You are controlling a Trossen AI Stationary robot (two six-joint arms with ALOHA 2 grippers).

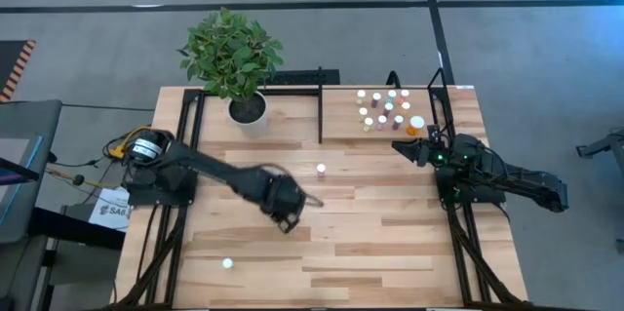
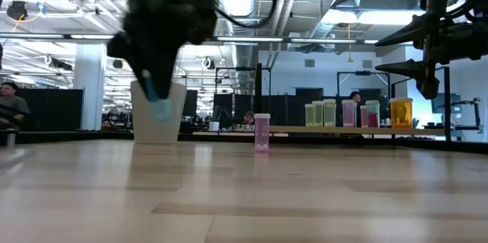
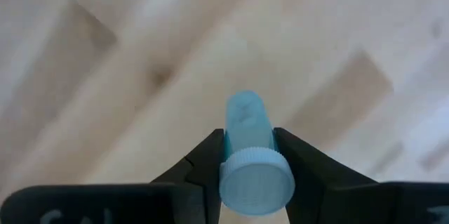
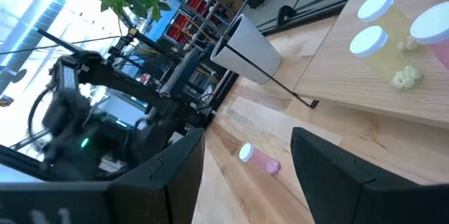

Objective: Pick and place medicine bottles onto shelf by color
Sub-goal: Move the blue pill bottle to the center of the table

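Observation:
My left gripper [image 1: 289,215] is over the middle of the table, shut on a pale blue bottle [image 3: 245,122] with a white cap. In the low view the bottle [image 2: 158,100] hangs well above the tabletop. My right gripper [image 1: 400,147] is open and empty, just in front of the shelf [image 1: 336,126] at the table's far right. Several small bottles [image 1: 387,108] and a larger orange one [image 2: 400,112] stand on the shelf board. A pink bottle [image 1: 321,168] stands upright on the table between the grippers. It also shows in the right wrist view [image 4: 259,159]. My left gripper pinches the pale blue bottle between its two fingers, on the body just below the cap [image 3: 245,145]. The fingers point down, and the bottle lies along them, its cap toward the wrist and its bottom pointing down. The bottle is lifted clear of the table and slightly tilted.
A white pot [image 1: 249,111] with a green plant stands at the far left of the shelf. Another small white-capped bottle [image 1: 227,263] stands near the table's near left. Black frame bars [image 1: 320,111] run along the shelf's sides.

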